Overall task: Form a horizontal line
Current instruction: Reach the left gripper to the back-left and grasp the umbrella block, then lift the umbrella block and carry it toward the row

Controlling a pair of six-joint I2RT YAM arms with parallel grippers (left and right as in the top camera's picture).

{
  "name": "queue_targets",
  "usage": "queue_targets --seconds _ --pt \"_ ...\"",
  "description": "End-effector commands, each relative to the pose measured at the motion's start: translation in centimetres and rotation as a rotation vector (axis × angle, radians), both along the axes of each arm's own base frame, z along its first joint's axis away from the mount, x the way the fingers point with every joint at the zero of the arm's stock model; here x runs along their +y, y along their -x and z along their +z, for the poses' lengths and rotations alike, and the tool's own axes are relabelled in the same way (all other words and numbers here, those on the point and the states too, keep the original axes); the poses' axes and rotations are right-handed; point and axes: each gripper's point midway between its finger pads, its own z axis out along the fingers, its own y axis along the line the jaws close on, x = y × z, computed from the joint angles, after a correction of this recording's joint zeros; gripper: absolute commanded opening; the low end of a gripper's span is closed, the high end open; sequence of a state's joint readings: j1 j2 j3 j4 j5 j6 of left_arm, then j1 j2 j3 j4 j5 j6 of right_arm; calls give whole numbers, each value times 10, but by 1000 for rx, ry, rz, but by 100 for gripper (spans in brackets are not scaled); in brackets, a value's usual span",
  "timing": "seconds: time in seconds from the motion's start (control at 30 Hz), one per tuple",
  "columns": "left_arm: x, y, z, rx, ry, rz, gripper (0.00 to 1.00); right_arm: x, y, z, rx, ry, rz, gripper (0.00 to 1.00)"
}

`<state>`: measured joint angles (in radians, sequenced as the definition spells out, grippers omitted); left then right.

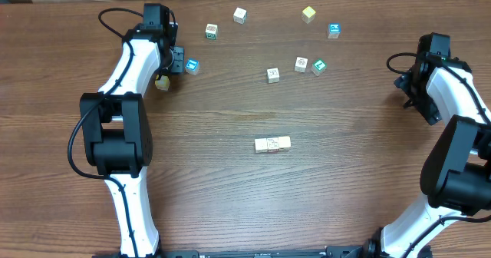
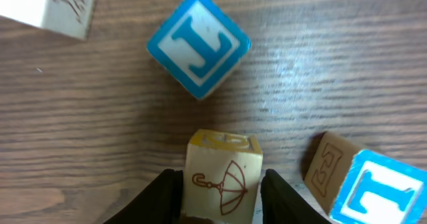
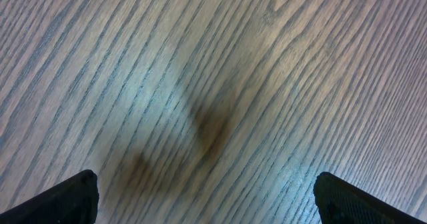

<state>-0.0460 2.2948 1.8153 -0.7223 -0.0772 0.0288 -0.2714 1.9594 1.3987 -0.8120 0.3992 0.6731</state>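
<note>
Overhead: the line (image 1: pixel 273 143) lies flat on the table (image 1: pixel 230 204), a short row of touching cubes, all whitish. It sits well apart from both hands, roughly between them and nearer the arm bases.

Left wrist: my left hand (image 2: pixel 221 184) has a finger close on each side of a pale yellow umbrella cube (image 2: pixel 225 164). I cannot tell whether the fingers (image 2: pixel 163 197) actually press on it or only bracket it. Just ahead of the fingertips is a blue cube (image 2: pixel 198 43), turned corner-on and not touching the umbrella cube. A second blue-faced cube (image 2: pixel 373 191) sits just off one finger, and a whitish cube (image 2: pixel 53 7) lies further ahead at the far corner.

Right wrist: my right hand (image 3: pixel 203 184) is spread wide, with only bare wood grain between its fingers.

Overhead again: several loose cubes lie scattered well ahead of the line, between the two hands, including one pale yellow cube (image 1: pixel 308 13).
</note>
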Motion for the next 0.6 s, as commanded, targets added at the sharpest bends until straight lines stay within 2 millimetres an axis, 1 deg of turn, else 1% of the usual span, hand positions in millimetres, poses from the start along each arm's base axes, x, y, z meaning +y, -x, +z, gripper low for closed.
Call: queue_targets --seconds 0.0,0.1,0.17,0.3,0.4,0.5,0.57 --pt "-6 3 -9 11 19 -1 36 -3 -5 1 -5 12 -1 100" --pt "-6 -2 -7 -9 20 0 36 -3 -5 1 -5 12 -1 100" --pt "-6 -4 -6 -18 20 0 41 -3 -5 1 -5 12 -1 100" --pt "-7 -8 -4 -37 21 -1 42 -3 -5 1 -5 12 -1 100" --pt "-7 -11 -3 -49 22 0 36 -3 -5 1 -4 12 -1 100" --pt "-7 -12 -3 -54 22 -1 33 -3 -5 1 -5 12 -1 100" --pt "-7 -12 -3 -54 22 0 27 -3 -5 1 -5 12 -1 100"
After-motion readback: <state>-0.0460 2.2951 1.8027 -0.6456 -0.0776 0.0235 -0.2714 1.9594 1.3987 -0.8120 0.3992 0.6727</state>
